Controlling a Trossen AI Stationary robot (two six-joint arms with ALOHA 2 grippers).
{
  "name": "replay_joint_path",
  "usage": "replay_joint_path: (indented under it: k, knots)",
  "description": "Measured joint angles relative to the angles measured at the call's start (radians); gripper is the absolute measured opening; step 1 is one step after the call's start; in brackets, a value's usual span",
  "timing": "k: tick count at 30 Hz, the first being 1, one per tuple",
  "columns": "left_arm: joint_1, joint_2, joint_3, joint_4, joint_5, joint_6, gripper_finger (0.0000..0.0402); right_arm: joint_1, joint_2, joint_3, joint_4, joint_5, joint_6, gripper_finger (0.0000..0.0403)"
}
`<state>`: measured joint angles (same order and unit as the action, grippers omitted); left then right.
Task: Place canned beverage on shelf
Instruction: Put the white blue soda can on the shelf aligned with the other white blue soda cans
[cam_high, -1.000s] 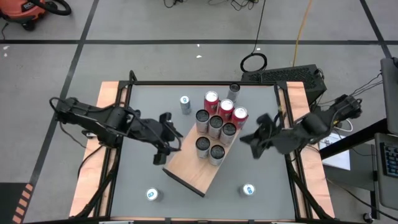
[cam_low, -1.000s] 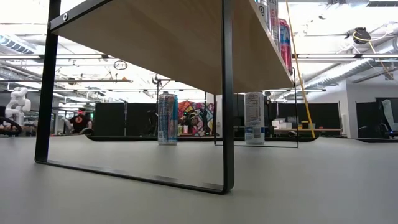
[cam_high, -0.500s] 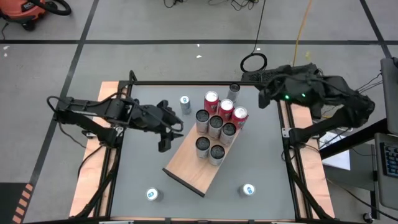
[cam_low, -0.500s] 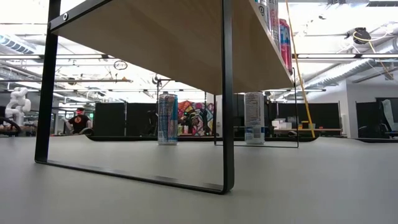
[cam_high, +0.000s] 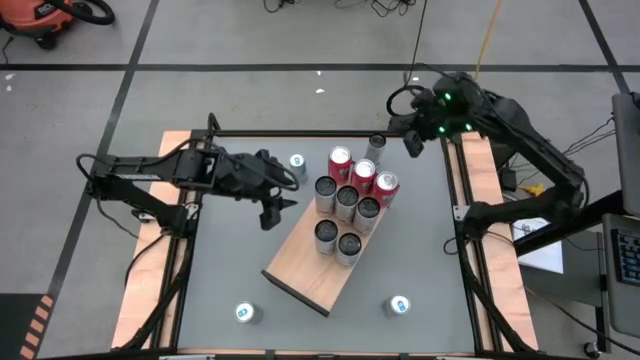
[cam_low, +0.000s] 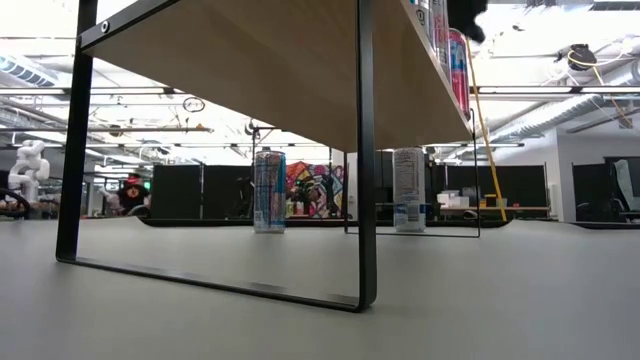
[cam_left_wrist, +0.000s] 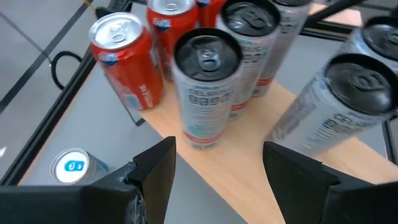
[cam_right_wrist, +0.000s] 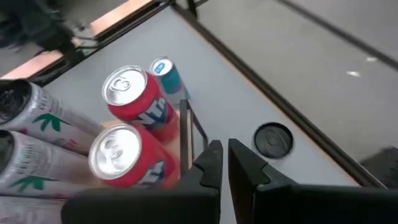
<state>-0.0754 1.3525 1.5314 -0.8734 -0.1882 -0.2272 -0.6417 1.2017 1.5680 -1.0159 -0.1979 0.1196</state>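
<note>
Both arms shifted: left gripper (cam_high: 276, 205) slid toward the shelf's (cam_high: 300, 270) far end, fingers spread and empty; right gripper (cam_high: 412, 140) swung out to the far table corner, fingers pressed together. Near cans (cam_high: 246, 313) on tabletop untouched. Risk, as judged: left fingers clipping packed shelf cans (cam_left_wrist: 205, 87), toppling neighbours.

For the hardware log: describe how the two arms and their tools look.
Both arms are dark, nearly black, built of jointed segments with black cables looped along them. The left tool has two broad, flat black fingers with angular edges. The right tool has two matching black fingers, and small green lights glow on that arm's upper segment. No other markings are readable.
</note>
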Motion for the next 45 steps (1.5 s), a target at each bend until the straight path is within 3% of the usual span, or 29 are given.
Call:
replay_joint_path:
  k: [5, 10, 13, 17, 26, 30, 45]
  knots:
    - [0.011, 0.0, 0.0, -0.003, -0.007, -0.078, 0.0239, -0.155, 0.088, -0.09, 0.11, -0.202, -0.102, 0.0]
    - [0.01, 0.0, 0.0, -0.005, -0.008, -0.143, 0.0239, -0.231, 0.208, -0.105, 0.139, -0.247, -0.2, 0.0004]
    - [0.01, 0.0, 0.0, -0.006, -0.012, -0.181, 0.0239, -0.246, 0.267, -0.106, 0.15, -0.252, -0.252, 0.0027]
    - [0.01, 0.0, 0.0, -0.006, -0.044, -0.187, 0.0239, -0.255, 0.323, -0.106, 0.151, -0.251, -0.319, 0.0094]
    - [0.01, 0.0, 0.0, -0.017, -0.083, -0.186, 0.0239, -0.255, 0.381, -0.106, 0.171, -0.252, -0.509, 0.0288]
    - [0.01, 0.001, 0.0, -0.064, -0.096, -0.185, 0.0239, -0.254, 0.402, -0.106, 0.168, -0.274, -0.537, 0.0336]
    - [0.01, 0.001, 0.0, -0.116, -0.109, -0.179, 0.0239, -0.225, 0.485, -0.106, 0.136, -0.243, -0.603, 0.0342]
